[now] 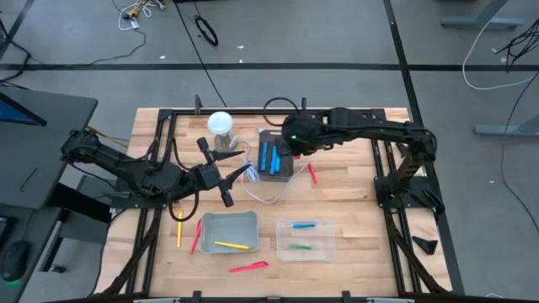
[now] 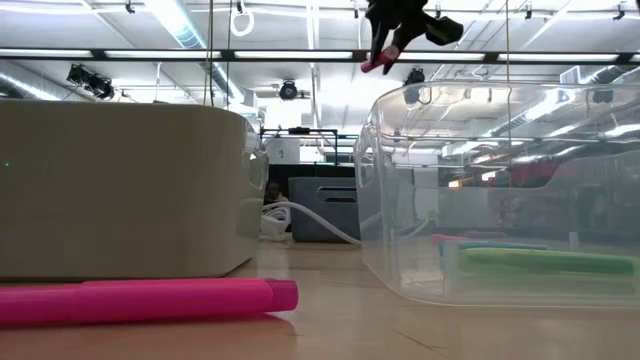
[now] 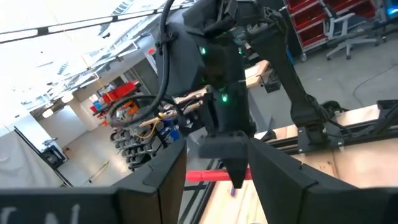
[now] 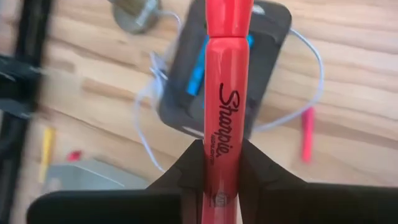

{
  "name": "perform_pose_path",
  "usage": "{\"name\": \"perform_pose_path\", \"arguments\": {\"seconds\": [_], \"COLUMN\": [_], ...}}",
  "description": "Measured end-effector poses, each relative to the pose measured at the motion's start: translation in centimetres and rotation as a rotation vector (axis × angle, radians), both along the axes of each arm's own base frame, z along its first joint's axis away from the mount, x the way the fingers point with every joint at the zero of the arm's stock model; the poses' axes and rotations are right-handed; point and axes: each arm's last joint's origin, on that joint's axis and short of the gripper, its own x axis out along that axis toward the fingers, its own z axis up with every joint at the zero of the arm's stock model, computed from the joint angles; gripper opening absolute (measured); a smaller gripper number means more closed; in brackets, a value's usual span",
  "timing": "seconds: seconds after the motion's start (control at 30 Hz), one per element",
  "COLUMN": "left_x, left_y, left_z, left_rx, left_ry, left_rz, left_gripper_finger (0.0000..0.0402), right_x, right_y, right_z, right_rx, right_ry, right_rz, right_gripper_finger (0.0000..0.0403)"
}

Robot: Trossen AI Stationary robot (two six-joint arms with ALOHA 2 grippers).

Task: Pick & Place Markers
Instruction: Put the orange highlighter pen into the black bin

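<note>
The right arm reaches leftward across the table, its gripper (image 4: 222,163) clamped on a red marker (image 4: 227,93), while the left gripper (image 1: 238,177) hovers spread apart nearby.

Grey floor (image 1: 337,34) crossed by cables; ceiling strip lights (image 2: 180,20) glow

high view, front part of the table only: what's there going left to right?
yellow marker → red marker → grey tray holding a second yellow marker → clear bin holding a blue marker and a green marker.
</note>
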Motion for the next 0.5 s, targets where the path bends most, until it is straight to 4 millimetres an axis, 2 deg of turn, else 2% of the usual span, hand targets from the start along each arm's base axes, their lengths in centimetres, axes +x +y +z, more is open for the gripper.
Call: {"name": "perform_pose_path", "arguments": {"seconds": [0.33, 0.5], "left_x": [0.0, 0.0], "left_y": [0.0, 0.0], "left_z": [0.0, -0.1], "left_rx": [-0.007, -0.006], "left_ry": [-0.002, 0.002], "left_rz": [-0.002, 0.001], "left_gripper_finger": [0.0178, 0.0178], "right_x": [2.6, 3.1], "right_y": [-0.3, -1.7], "right_z": [-1.7, -2.7], "right_rx": [0.045, 0.057], "right_ry": [0.221, 0.256], "right_rz": [0.057, 0.021], "right_gripper_finger": [0.0051, 0.0051]}}
